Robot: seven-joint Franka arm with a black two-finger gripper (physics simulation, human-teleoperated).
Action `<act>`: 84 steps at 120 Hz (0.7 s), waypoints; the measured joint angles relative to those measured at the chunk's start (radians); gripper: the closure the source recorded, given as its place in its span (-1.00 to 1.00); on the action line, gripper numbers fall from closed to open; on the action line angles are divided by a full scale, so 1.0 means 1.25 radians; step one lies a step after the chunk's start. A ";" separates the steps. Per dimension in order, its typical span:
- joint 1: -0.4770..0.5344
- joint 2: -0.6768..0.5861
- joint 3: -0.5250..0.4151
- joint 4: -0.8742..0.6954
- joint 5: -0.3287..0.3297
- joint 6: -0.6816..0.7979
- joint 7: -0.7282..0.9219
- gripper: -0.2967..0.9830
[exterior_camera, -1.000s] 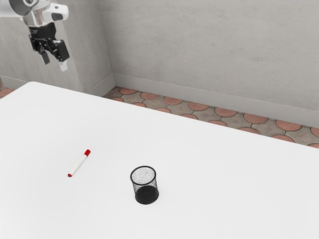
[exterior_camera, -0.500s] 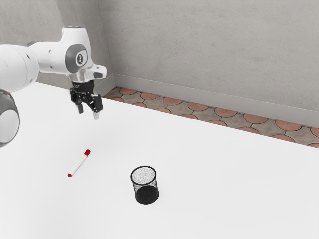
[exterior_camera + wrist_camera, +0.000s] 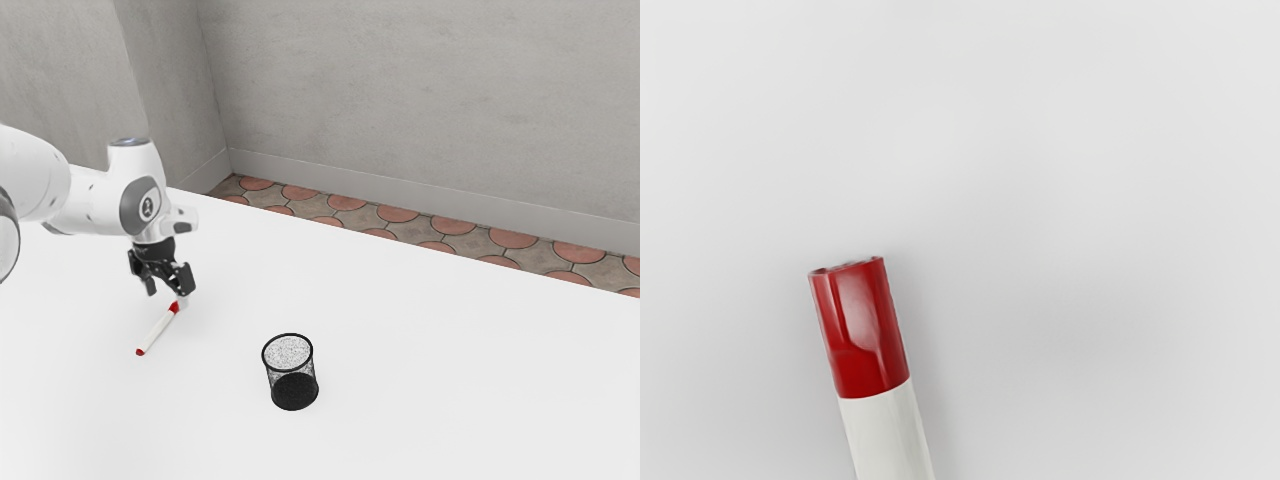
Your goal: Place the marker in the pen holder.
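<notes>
Now, pick-up first — my black two-finger gripper (image 3: 167, 293) hangs wide near the slim red-and-white marker (image 3: 157, 332) lying on the white table (image 3: 420, 330) — so I should centre over its barrel and close before seeking the round black mesh pen holder (image 3: 294, 392).

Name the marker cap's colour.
Red; the marker cap shows best in the wrist view.

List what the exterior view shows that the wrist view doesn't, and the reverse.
Exterior view: the upright pen holder, the arm, the gripper with its fingers apart near the marker's red cap, the wall and the tiled floor.
Wrist view: close detail of that cap, its facets and end rim.
Both: the marker's red cap and white barrel, and the white table.
</notes>
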 joint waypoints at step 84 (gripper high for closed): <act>0.015 0.091 0.001 0.015 -0.075 0.137 0.070 -0.38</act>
